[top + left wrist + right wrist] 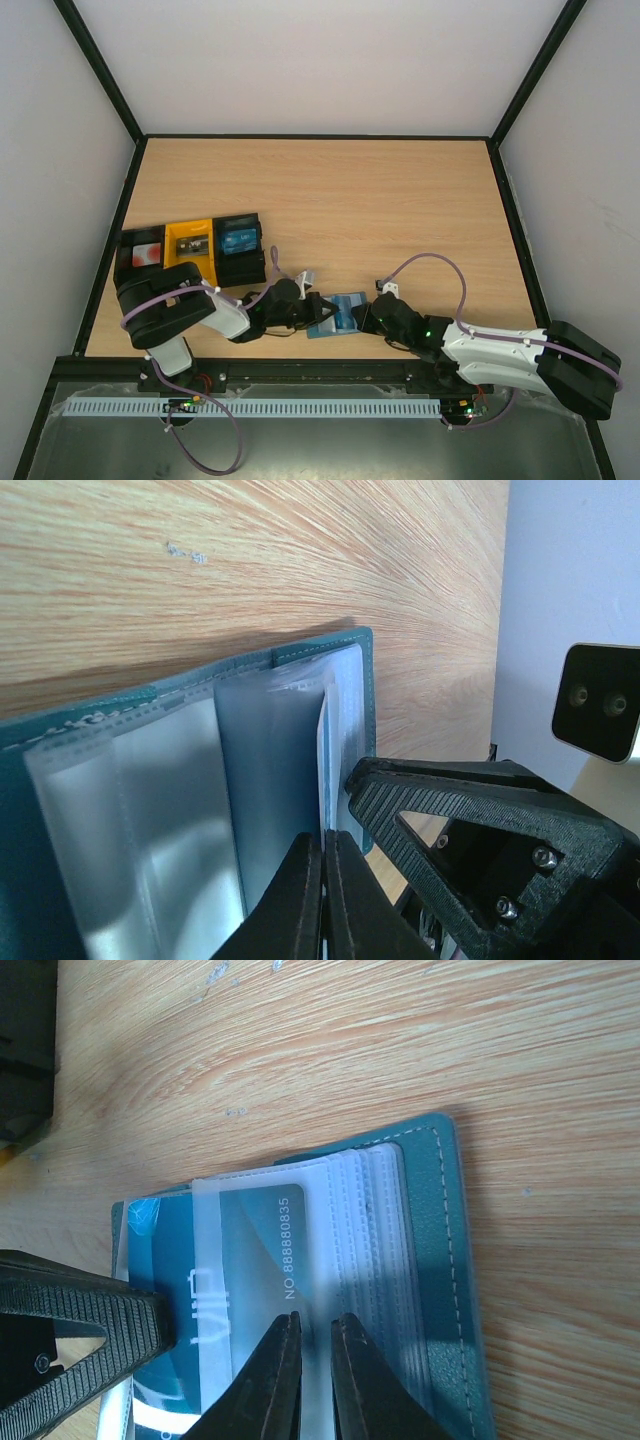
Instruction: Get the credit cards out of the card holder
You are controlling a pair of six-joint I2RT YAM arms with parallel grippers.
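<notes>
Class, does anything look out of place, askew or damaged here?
Nothing damaged or spilled. The card holder lies open, skewed on the table, its clear sleeves fanned out and a teal card sticking partly out of one.

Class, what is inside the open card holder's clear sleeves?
In the card holder, a blue numbered card shows through the uppermost of the clear sleeves. Those stacked beneath overlap, hiding whatever they hold.

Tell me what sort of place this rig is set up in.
Probably a lab test cell, not a home or shop: a wood-grain tabletop, plain white wall panels in a black frame enclosing it, and black and yellow trays at the left.
</notes>
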